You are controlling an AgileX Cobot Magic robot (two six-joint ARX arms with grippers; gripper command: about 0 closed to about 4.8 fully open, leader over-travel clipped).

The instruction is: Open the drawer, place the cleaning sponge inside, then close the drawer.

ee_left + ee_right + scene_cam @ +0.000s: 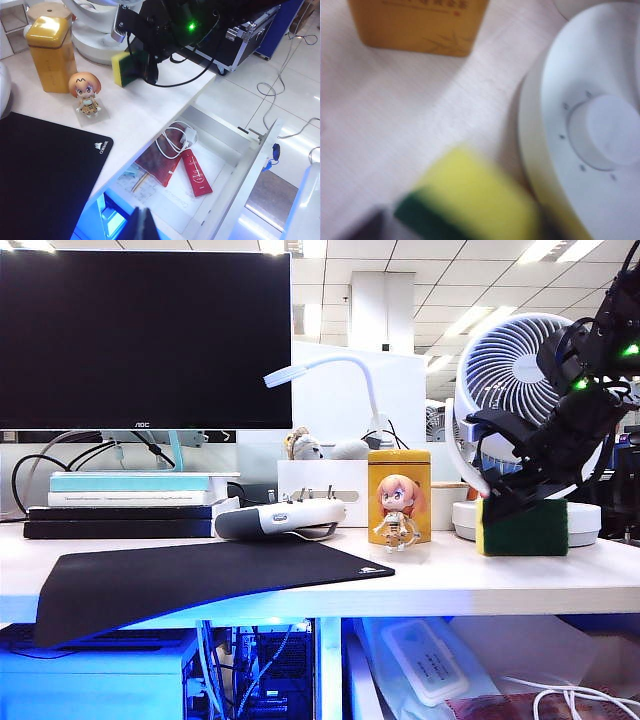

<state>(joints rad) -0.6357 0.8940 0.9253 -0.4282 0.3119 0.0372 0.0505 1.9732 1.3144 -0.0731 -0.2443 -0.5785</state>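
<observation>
The cleaning sponge [528,528], dark green on yellow foam, stands on edge on the white tabletop beside the fan's base; it also shows in the left wrist view [125,68] and at the bottom of the right wrist view [470,200]. My right gripper [520,502] comes down over its top, open, with a finger on either side [145,70]. The drawer [252,180] under the table's right end is pulled out. My left gripper [141,226] hovers shut and empty above the drawer's near corner; it does not show in the exterior view.
A yellow tin [399,495] and a small figurine [397,510] stand left of the sponge, the white fan [520,390] just behind it. The drawer holds a red tube [197,173], a dark red pouch [160,162] and a white cable [175,142]. A black mat [190,580] covers the left.
</observation>
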